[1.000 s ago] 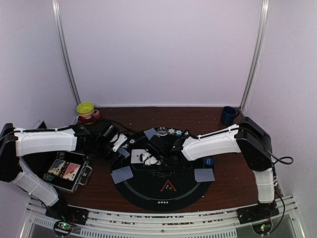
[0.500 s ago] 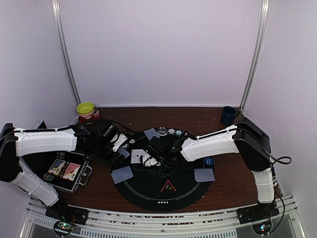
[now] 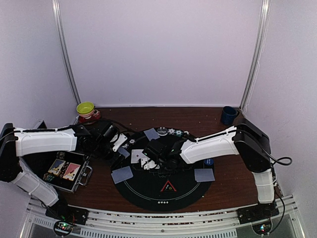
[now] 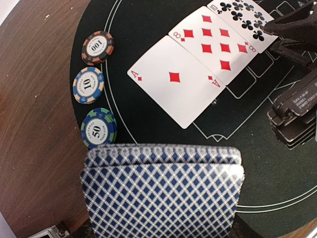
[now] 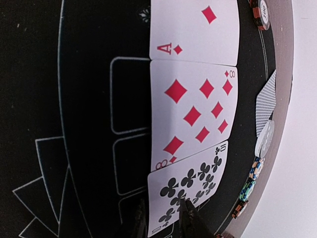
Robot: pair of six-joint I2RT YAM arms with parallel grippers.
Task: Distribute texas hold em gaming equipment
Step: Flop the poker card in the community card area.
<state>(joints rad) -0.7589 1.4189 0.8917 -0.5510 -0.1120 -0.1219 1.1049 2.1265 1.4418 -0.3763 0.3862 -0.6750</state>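
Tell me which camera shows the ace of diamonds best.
The left wrist view: the ace of diamonds lies whole and face up on the mat, just beyond the deck. The right wrist view crops it at the top edge. From above it is a tiny white patch, unreadable.

My overhead camera surveys the whole desk (image 3: 233,186) from behind, while both wrist cameras look closely down on the same face-up cards (image 4: 198,64).
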